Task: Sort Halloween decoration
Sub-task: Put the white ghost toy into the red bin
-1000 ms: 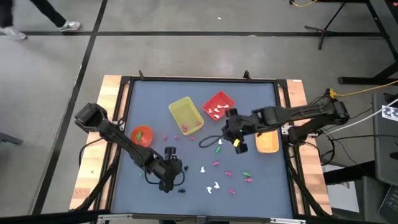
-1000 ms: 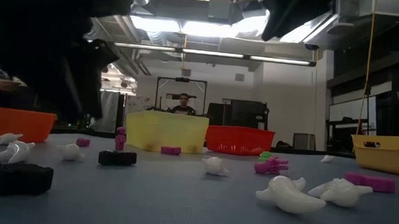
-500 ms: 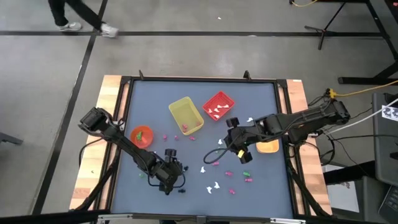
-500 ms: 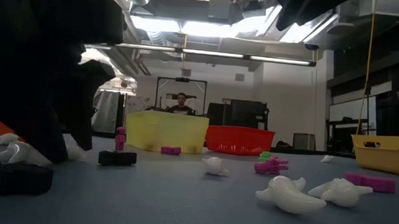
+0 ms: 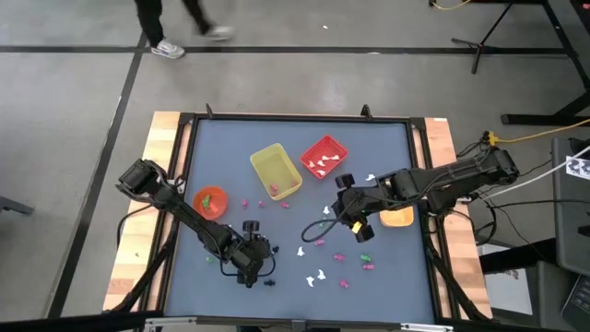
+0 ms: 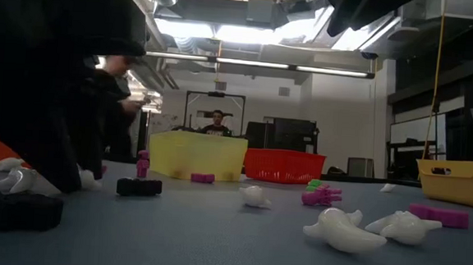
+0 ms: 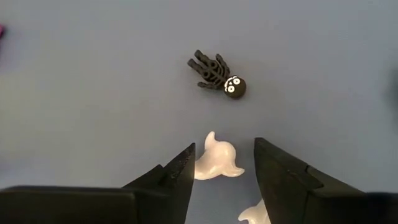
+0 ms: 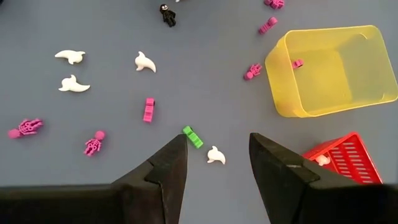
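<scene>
Between the parted fingers of the left gripper (image 7: 224,165) we see a white ghost trinket (image 7: 215,158), seemingly not yet clamped, with a black skeleton (image 7: 216,73) just beyond the fingertips. Below the right gripper (image 8: 217,155), also spread and empty, we find a green piece (image 8: 192,136) and another white ghost (image 8: 215,155), with the yellow bin (image 8: 329,71) off to one side.

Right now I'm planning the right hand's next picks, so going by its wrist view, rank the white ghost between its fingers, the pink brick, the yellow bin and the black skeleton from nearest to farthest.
1. White ghost, between the right hand's fingers, just ahead.
2. Pink brick, a little further out, to one side.
3. Yellow bin, off to the other side.
4. Black skeleton, farthest, at the far edge of view.
</scene>
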{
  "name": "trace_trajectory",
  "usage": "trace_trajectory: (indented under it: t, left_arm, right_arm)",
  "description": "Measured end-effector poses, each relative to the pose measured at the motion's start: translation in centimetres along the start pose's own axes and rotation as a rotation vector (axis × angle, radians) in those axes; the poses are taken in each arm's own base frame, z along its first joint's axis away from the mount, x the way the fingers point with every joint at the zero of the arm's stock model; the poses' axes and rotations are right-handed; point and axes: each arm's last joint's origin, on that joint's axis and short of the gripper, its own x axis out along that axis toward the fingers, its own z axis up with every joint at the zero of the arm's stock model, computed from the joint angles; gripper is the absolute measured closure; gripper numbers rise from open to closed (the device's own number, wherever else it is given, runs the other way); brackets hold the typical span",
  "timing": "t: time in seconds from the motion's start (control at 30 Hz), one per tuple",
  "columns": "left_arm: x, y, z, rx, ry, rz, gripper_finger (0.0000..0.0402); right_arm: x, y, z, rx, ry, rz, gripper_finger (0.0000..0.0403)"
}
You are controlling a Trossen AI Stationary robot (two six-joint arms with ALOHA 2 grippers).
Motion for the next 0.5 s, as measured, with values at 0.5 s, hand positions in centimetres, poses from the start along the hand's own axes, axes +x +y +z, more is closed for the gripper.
trace_trajectory:
  t: [0.5]
  left_arm:
    - [0.0, -0.01, -0.05, 0.001, 0.01, -0.01, 0.0315]
  right_arm:
    - [0.0, -0.01, -0.01, 0.005, 0.0, 0.0, 0.0233]
